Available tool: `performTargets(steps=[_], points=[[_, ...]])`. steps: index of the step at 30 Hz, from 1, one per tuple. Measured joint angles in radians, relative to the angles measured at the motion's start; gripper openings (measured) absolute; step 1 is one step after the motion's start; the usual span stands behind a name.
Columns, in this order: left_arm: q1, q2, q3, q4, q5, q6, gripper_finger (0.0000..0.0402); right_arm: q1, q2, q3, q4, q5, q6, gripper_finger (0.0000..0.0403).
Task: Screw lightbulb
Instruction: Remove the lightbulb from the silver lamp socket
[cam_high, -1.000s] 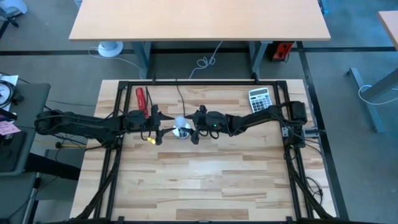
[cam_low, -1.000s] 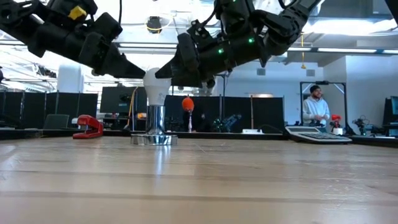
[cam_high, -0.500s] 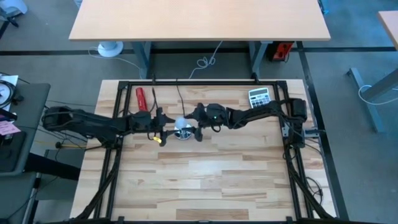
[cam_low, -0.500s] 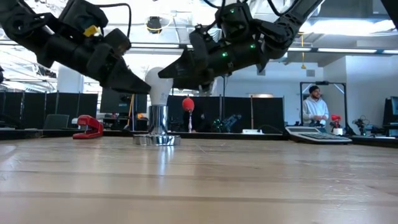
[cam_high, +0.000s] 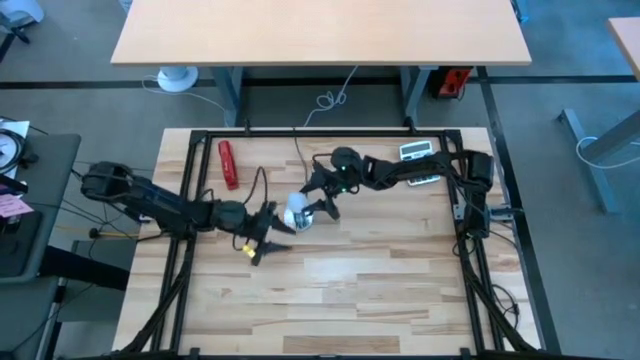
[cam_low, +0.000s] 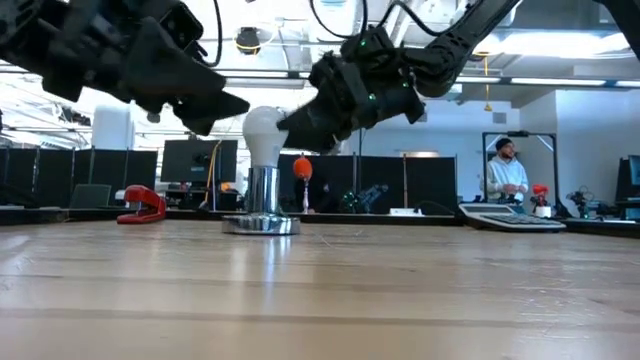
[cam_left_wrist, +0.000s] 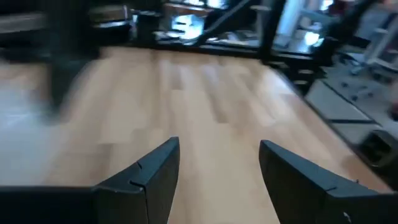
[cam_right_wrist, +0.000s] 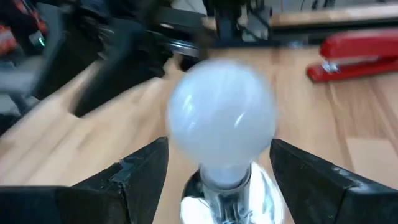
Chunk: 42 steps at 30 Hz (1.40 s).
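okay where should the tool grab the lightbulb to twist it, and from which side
Grip the lightbulb on its round white globe, across the widest part, coming level from the side. It stands upright in the shiny socket, so only the globe is exposed. The right tool is open with a finger either side of it. The left tool is open and points away.

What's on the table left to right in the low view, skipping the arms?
Red stapler → lightbulb standing in the shiny metal socket → calculator.
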Motion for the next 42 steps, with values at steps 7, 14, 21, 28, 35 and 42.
performTargets(steps=[7, 14, 21, 28, 35, 42], points=[[-0.123, -0.013, 0.027, 0.000, -0.069, 0.016, 0.0210, -0.017, 0.003, 0.082, -0.197, -0.048, -0.063, 0.0290], [-0.130, -0.128, 0.025, -0.133, -0.255, 0.067, 0.0210, 0.032, 0.002, 0.089, -0.234, -0.048, -0.072, 0.0290], [-0.125, -0.278, 0.025, -0.294, -0.442, 0.129, 0.0210, 0.047, 0.002, 0.090, -0.233, 0.040, -0.072, 0.0290], [-0.071, -0.373, 0.024, -0.417, -0.508, 0.133, 0.0210, 0.027, 0.002, 0.090, -0.227, 0.119, -0.009, 0.0290], [-0.019, -0.458, 0.024, -0.569, -0.591, 0.145, 0.0210, 0.069, 0.002, 0.090, -0.342, 0.284, 0.018, 0.0290], [0.051, -0.601, -0.028, -0.599, -0.488, 0.224, 0.0210, 0.133, 0.002, 0.051, -0.339, 0.362, 0.061, 0.0290]])
